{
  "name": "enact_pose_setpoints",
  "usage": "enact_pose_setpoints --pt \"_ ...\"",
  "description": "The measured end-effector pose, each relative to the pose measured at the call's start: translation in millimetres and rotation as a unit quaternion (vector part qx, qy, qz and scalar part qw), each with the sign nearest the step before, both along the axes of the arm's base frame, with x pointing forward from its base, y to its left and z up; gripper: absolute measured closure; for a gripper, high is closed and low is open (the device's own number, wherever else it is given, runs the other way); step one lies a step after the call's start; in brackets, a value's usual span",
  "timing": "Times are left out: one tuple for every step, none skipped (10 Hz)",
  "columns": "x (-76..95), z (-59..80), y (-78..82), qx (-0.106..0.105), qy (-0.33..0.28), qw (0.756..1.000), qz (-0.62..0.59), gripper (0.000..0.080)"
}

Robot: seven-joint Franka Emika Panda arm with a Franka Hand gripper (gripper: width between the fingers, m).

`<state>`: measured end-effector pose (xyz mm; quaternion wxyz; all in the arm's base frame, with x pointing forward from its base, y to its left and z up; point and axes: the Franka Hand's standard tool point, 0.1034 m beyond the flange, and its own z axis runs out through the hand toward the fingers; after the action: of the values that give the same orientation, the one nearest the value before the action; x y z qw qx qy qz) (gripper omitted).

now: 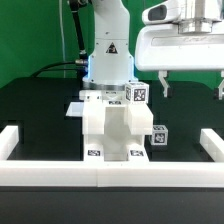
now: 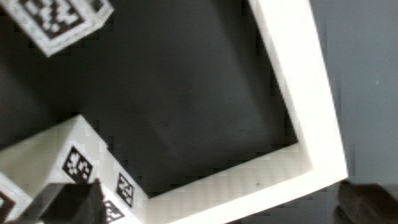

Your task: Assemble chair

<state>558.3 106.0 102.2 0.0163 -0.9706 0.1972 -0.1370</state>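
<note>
Chair (image 1: 112, 128) is standing at the lower middle of the exterior frame, on the black table (image 1: 40, 110), close to the front rail (image 1: 60, 172). It is looking already like a stack of chunky white pieces joined together, with tags on the lower front and one tagged piece (image 1: 137, 95) sitting at its upper right. A small tagged block (image 1: 160, 136) is lying just beside the chair at its right side; I cannot tell if it is touching, or if it is a part that is still waiting to be mounted. The marker board (image 1: 76, 108) is lying behind the chair, partly hidden.

Gripper (image 1: 190, 62) is hanging at the upper right of the frame, well apart from the chair. Its jaws are open, but not to their widest, and are grasping nothing. In the wrist view I am seeing mostly the table and the rail corner (image 2: 299, 120), with a tagged white part (image 2: 80, 160) at the lower left.

I am judging that most of the assembling is done. The loose block is possibly remaining, and the arm is not working on any part at this moment.
</note>
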Motion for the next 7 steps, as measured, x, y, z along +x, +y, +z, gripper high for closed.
enact_pose_setpoints --pt "-0.1 -0.2 -0.2 -0.003 0.0 1.0 0.009 0.0151" --pt "-0.7 -0.7 1.2 0.0 0.001 1.0 0.002 0.0151" --pt "-1.8 -0.8 6.0 0.002 0.001 1.0 -0.002 0.0151" --pt "-1.9 -1.2 6.1 0.004 0.001 1.0 -0.011 0.0151" --pt "-0.4 -1.4 0.4 0.0 0.0 1.0 -0.002 0.0151" --pt "2.9 -0.7 -8.3 -0.006 -0.006 1.0 0.005 0.0151" --pt "2.6 -1.2 -10.7 0.013 -0.007 0.998 -0.055 0.0151"
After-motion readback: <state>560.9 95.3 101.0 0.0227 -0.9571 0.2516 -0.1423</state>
